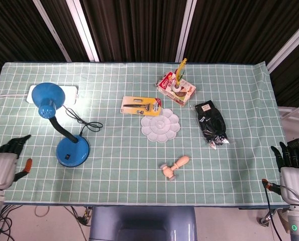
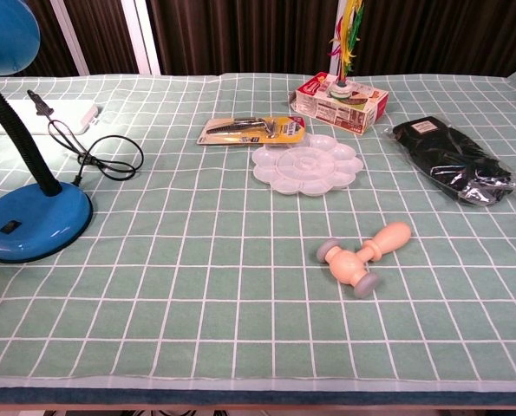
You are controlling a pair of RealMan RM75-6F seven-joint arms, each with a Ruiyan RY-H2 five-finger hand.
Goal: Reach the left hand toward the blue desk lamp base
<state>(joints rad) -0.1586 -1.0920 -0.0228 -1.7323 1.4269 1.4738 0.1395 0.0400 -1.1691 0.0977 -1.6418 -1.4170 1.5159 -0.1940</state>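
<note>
The blue desk lamp stands at the table's left, its round base (image 1: 73, 151) (image 2: 34, 225) flat on the green checked cloth and its shade (image 1: 47, 99) (image 2: 2, 30) bent over on a black neck. The lamp is lit. My left hand (image 1: 3, 163) hovers at the table's left front edge, well left of the base and not touching it, with dark fingers spread and nothing held. At the right front corner, off the table edge, my right hand (image 1: 291, 168) is empty with fingers apart. Neither hand shows in the chest view.
A white power strip (image 1: 69, 93) and a black cord (image 1: 84, 123) lie behind the lamp. Mid-table are a yellow blister pack (image 1: 140, 106), a white flower-shaped palette (image 1: 160, 125), a toy hammer (image 1: 175, 167), a red box (image 1: 176, 88) and a black bagged item (image 1: 212, 123).
</note>
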